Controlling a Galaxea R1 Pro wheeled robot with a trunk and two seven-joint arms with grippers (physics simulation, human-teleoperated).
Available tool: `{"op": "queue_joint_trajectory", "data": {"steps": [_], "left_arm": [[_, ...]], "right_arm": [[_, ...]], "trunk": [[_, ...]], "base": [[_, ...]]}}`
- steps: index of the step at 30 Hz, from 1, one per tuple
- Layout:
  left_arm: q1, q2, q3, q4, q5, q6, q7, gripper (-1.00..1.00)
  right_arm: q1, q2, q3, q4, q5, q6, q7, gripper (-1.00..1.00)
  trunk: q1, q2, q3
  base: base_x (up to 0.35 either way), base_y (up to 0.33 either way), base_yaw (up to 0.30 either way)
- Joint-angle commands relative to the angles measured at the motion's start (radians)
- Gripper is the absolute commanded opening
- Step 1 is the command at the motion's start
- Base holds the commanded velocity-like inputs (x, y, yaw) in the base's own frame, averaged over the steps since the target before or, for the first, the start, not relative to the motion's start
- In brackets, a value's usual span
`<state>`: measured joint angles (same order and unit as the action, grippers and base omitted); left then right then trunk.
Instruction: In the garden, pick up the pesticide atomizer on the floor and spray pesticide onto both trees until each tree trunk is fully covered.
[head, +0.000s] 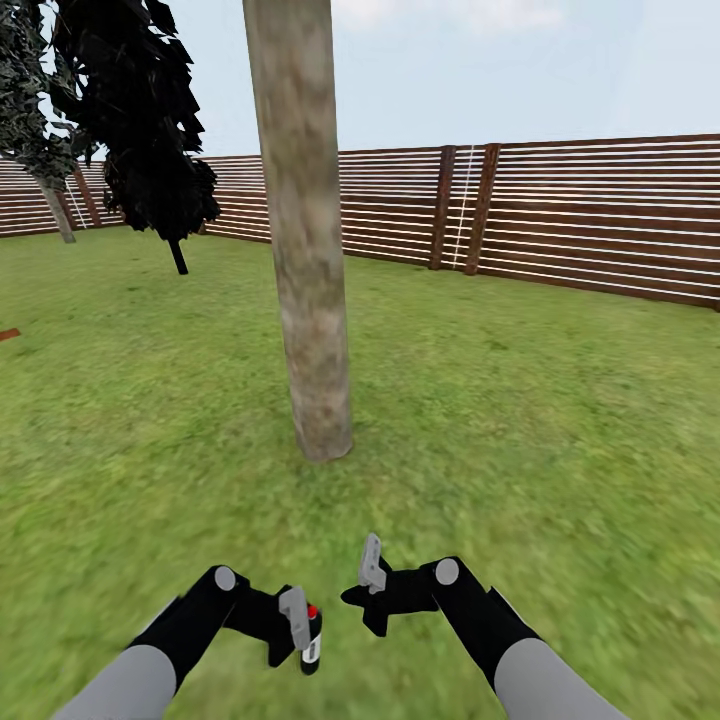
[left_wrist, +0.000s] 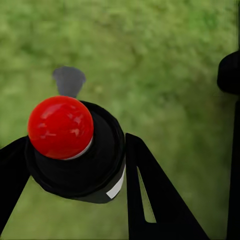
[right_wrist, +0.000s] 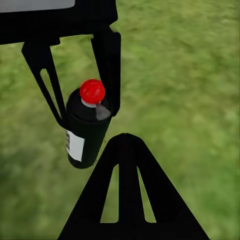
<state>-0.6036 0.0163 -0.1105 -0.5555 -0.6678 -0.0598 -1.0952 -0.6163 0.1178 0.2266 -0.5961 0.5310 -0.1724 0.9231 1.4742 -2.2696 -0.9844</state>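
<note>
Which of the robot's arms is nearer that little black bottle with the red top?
Left. Its tool grips the bottle; the right tool hangs beside it, apart.

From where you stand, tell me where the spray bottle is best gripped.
Grip the spray bottle around its round black body, below the red cap, fingers closing from opposite sides. The left gripper holds it so, leaving the cap free.

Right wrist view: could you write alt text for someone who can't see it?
A black pesticide atomizer with a round red cap and white label hangs above blurry green grass, pinched between the thin black jaws of the left gripper. A dark triangular finger of the right gripper fills the foreground.
</note>
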Motion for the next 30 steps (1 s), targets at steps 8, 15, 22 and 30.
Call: {"op": "queue_joint_trajectory", "data": {"steps": [8,15,22,30], "left_arm": [[-0.009,-0.032,-0.003,-0.004,-0.005,-0.003,0.0,-1.0],[-0.01,-0.05,0.0,-0.016,-0.005,-0.002,0.001,-1.0],[-0.01,-0.056,0.0,-0.018,0.002,-0.003,0.001,-1.0],[-0.01,-0.066,0.0,-0.018,0.004,-0.003,0.003,-1.0]], "right_arm": [[0.0,0.0,-0.001,-0.001,0.011,-0.009,0.0,-1.0],[0.0,0.0,-0.001,-0.001,0.011,-0.009,0.0,-1.0],[0.0,0.0,-0.001,-0.001,0.011,-0.009,0.0,-1.0],[0.0,0.001,-0.001,-0.002,0.011,-0.009,0.0,-1.0]], "trunk": [[0.0,0.0,-0.001],[0.0,0.0,-0.001],[0.0,0.0,-0.001],[0.0,0.0,-0.001]], "base": [[0.0,0.0,0.0],[0.0,0.0,0.0],[0.0,0.0,0.0],[0.0,0.0,0.0]]}}
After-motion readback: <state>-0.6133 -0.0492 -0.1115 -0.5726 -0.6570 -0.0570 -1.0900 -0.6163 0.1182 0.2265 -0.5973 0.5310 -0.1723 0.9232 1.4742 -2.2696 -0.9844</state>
